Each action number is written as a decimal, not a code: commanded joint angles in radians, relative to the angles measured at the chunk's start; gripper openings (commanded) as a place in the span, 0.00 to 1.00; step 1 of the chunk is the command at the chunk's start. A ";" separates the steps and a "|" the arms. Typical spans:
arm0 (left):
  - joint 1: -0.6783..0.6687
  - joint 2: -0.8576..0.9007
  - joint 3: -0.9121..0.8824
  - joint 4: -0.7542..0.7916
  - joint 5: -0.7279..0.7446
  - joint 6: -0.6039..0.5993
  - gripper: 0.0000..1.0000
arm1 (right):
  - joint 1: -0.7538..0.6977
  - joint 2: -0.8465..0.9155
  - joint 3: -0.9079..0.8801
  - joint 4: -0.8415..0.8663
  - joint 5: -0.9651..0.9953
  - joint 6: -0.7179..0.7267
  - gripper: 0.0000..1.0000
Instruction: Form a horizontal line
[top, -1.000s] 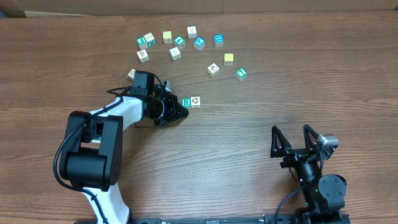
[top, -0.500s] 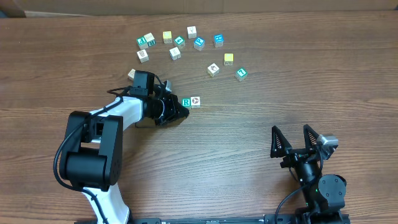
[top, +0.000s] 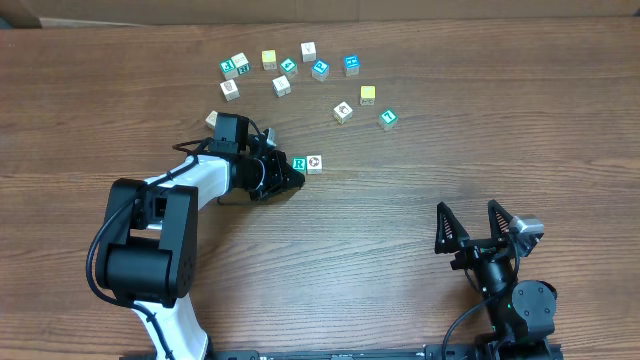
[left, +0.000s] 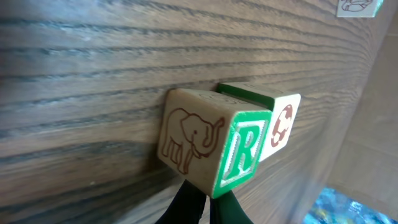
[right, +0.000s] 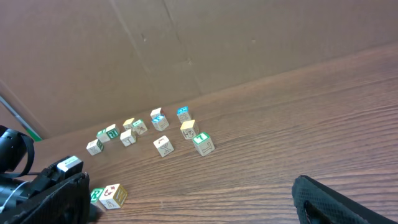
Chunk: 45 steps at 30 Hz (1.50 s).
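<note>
Row (top: 305, 163) is two long: R cube (top: 299, 163) touching picture cube (top: 314, 163) on its right, axis left-right across the worktop (top: 400, 260). Left pincer (top: 291, 177) is shut on nothing, tips just below-left of the R cube; the wrist view suggests contact. Right pincer (top: 466, 208) is open, well apart. The left arm is nearer. Next white cube (top: 343, 112) lies up-right of the row.
</note>
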 joint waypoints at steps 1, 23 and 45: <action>-0.007 -0.005 -0.005 0.003 0.069 -0.015 0.04 | -0.006 -0.012 -0.003 0.007 -0.003 0.002 1.00; -0.004 -0.070 0.286 -0.481 -0.487 0.190 0.04 | -0.006 -0.012 -0.003 0.007 -0.003 0.002 1.00; -0.137 0.002 0.258 -0.396 -0.689 0.125 0.04 | -0.006 -0.012 -0.003 0.007 -0.003 0.002 1.00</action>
